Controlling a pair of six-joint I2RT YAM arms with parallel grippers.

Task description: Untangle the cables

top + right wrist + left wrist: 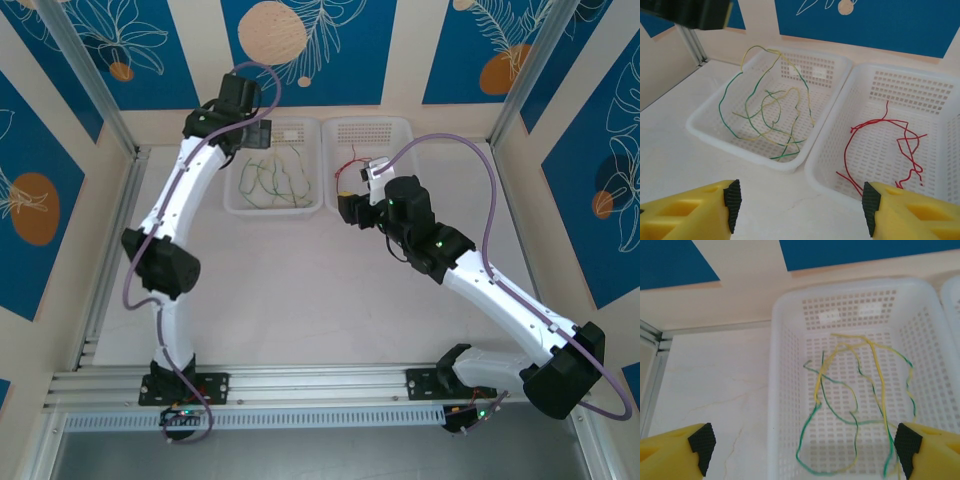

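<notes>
As things lie now: green-yellow tangle (817,390) in left basket (772,390); red cable (847,150) in right basket (827,135).
My left gripper (803,449): wide open, empty, tangle below and just ahead; nearer arm.
My right gripper (800,206): open, empty, red cable ahead-right.
Tangle axis: loops run mostly near-to-far.
Writing: none legible.

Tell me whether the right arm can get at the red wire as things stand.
Probably yes: the right pincer hangs open just before the open-topped right basket, with nothing between it and the red wire.
</notes>
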